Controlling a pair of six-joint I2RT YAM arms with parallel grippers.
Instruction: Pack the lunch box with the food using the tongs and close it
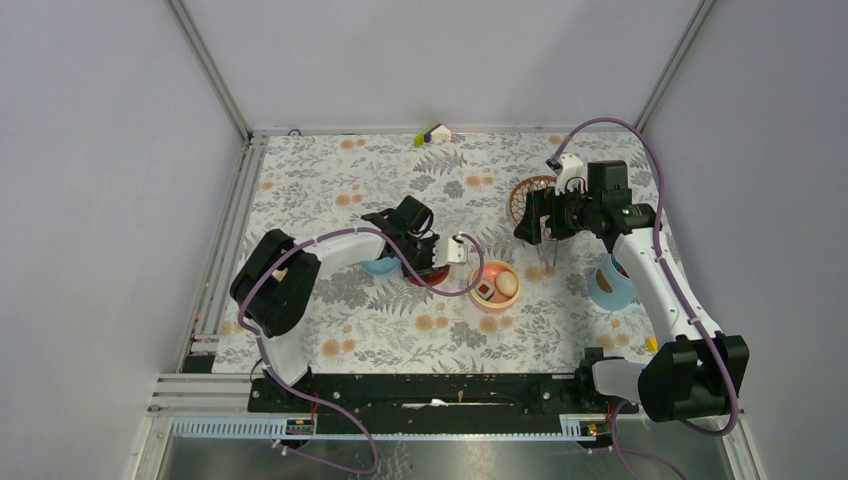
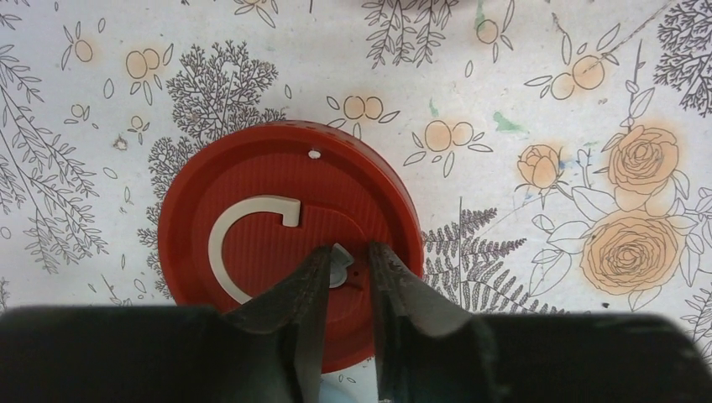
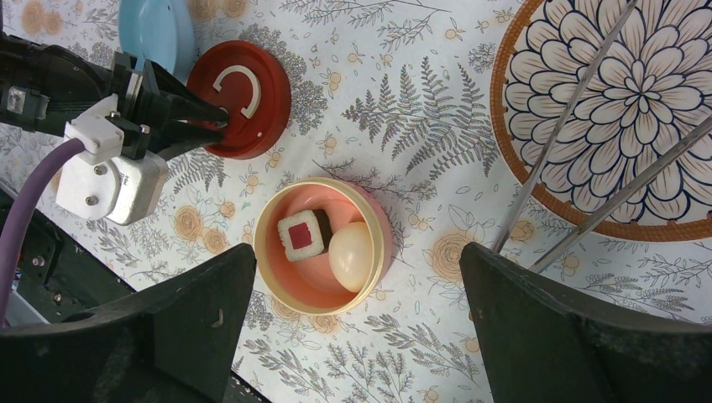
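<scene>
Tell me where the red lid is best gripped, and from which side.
Probably by the small white tab at the centre of the red lid, coming straight down from above. The lid lies flat on the table, so its thin rim offers little for fingers to pinch, while the raised tab does. The left end effector already straddles that tab from above.

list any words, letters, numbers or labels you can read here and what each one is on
"C": a raised pale shape, perhaps only a ring tab, on the red lid, by the left claw.
Nothing readable on the pink bowl, patterned dish or tablecloth.
Arm housings: any marks too small to read.
</scene>
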